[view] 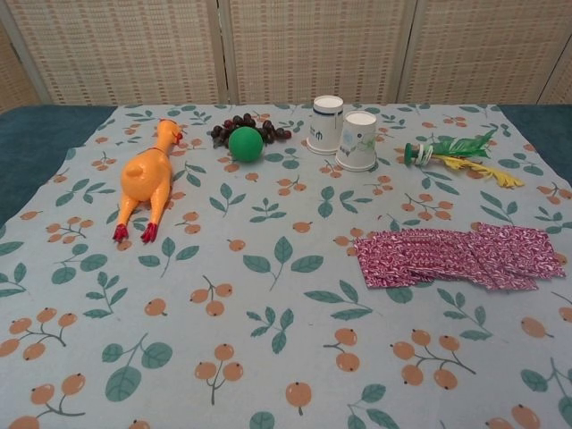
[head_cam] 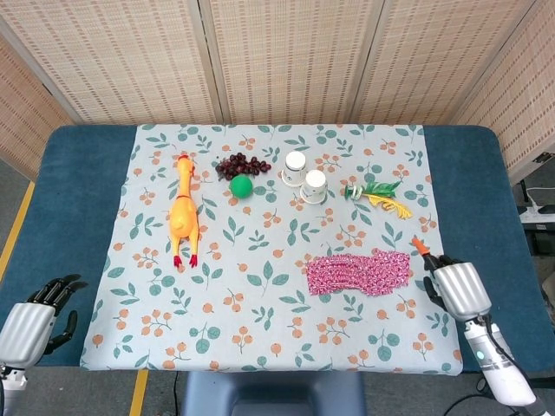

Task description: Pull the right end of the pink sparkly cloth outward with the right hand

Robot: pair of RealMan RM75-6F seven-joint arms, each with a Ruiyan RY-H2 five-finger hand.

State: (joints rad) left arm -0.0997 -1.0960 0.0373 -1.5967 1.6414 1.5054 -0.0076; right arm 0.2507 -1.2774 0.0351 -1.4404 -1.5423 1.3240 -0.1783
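The pink sparkly cloth (head_cam: 359,271) lies bunched in folds on the floral tablecloth, right of centre; the chest view shows the cloth (view: 458,257) at the right edge. My right hand (head_cam: 452,285) hovers just right of the cloth's right end, fingers partly closed and pointing away, holding nothing and not touching the cloth. My left hand (head_cam: 33,318) hangs off the table's front left corner, fingers loosely apart and empty. Neither hand shows in the chest view.
A yellow rubber chicken (head_cam: 183,212) lies at the left. Dark grapes (head_cam: 242,164), a green ball (head_cam: 241,186) and two upturned paper cups (head_cam: 305,178) stand at the back. A green and yellow toy (head_cam: 377,193) lies behind the cloth.
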